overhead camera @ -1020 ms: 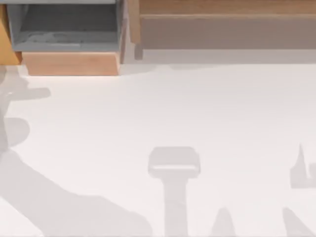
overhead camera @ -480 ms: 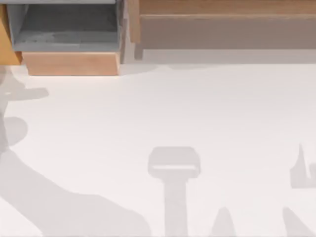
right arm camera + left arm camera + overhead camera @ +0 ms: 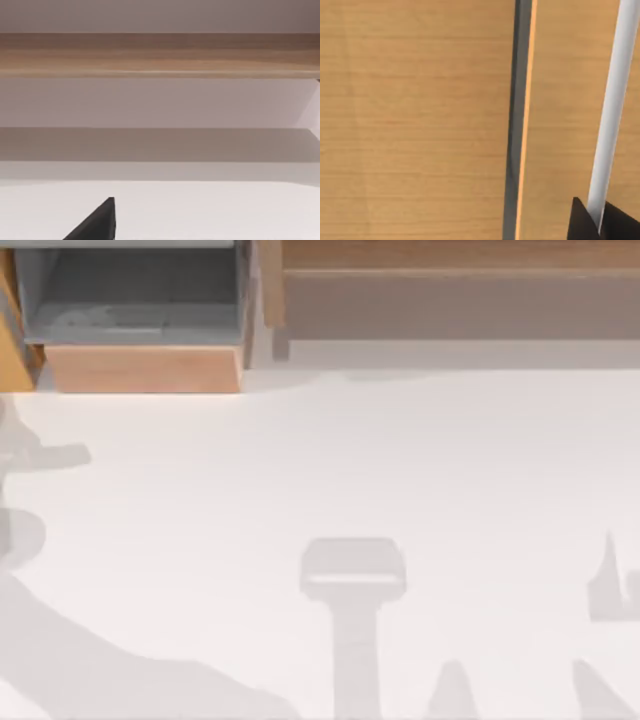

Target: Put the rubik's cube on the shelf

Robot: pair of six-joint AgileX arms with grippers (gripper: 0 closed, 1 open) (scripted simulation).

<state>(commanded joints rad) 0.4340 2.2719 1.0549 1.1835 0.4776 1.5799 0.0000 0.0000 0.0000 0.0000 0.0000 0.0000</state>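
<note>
The rubik's cube is out of view. The shelf (image 3: 450, 270), a long light-brown unit with a shaded grey-brown recess, runs along the table's far edge at the right. In the right wrist view its board (image 3: 160, 55) lies straight ahead across the white table, with a dark part of my right gripper (image 3: 97, 222) low in front. In the left wrist view, a dark part of my left gripper (image 3: 592, 225) sits close against a light wood-grain surface (image 3: 420, 120) with a dark seam and a white strip.
A smaller wooden box (image 3: 140, 370) with a grey inside stands at the far left, beside the shelf's end post (image 3: 272, 300). Arm shadows fall on the white table (image 3: 330, 460) at the left and along the near edge.
The arm shadow at the top view's left edge has slid further left and shrunk. The shadows at the near edge and right have not moved.
</note>
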